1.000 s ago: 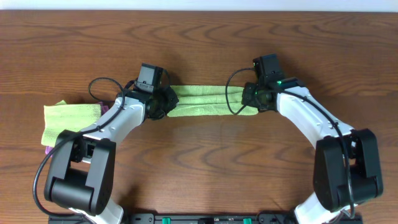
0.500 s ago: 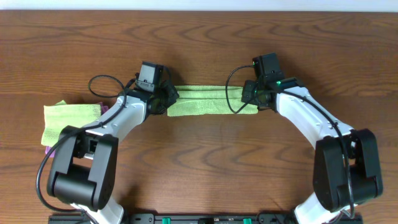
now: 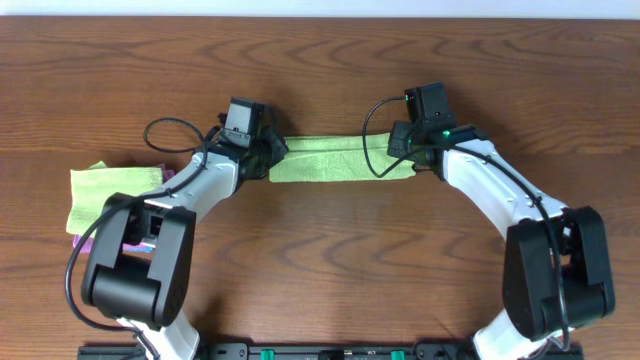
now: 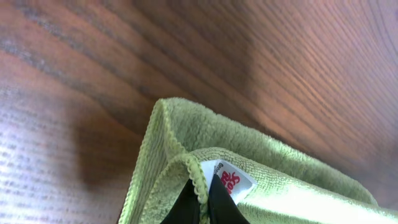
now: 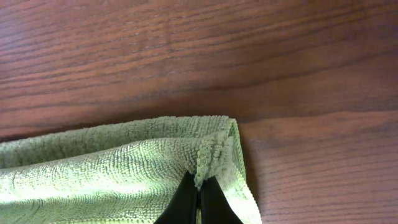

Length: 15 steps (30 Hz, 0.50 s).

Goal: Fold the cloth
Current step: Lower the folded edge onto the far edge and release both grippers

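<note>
Cloth (image 3: pixel 340 160) lies stretched between left tool (image 3: pixel 271 157) and right tool (image 3: pixel 407 160), each clamped on one end

- Showed a dark brown wooden bench (image 3: pixel 320 260) with strong wavy grain.
- Showed a pale strip (image 3: pixel 320 8) beyond its far edge.
- Caught soft glare on the wood.

A brown wooden table (image 3: pixel 330 260) with bold wavy grain fills the overhead view, and both wrist views show the same grain up close. Towards its left end lies a pale yellow-green cloth square (image 3: pixel 100 190), spread nearly flat. A purple-pink cloth (image 3: pixel 77 240) lies beneath it, with only slivers peeking out at the square's lower left corner and right edge. A white strip (image 3: pixel 320 8) borders the table's far edge.
</note>
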Available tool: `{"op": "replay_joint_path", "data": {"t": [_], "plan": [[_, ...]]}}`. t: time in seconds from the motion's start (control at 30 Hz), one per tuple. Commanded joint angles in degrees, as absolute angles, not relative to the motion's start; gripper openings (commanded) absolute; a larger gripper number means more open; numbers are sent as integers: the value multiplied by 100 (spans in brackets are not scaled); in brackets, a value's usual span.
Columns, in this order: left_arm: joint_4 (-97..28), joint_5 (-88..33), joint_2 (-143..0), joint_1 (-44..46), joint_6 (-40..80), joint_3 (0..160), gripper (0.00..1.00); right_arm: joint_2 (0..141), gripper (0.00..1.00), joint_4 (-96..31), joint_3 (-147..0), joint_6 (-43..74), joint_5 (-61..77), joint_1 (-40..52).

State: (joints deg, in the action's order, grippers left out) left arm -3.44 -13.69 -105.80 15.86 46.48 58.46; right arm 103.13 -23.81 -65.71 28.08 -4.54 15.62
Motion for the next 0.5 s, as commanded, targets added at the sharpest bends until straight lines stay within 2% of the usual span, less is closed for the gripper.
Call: {"op": "replay_joint_path", "data": {"t": [0.0,0.47], "plan": [[-349,-1002,-10744,1527,4556,6012,6,10551,1,-2368,-6663,2823,-921,1529],[-158,-764,-10833,1529,4477,6027,6,10691,1,-1885,-6663,2738,-1028,1529]]}}
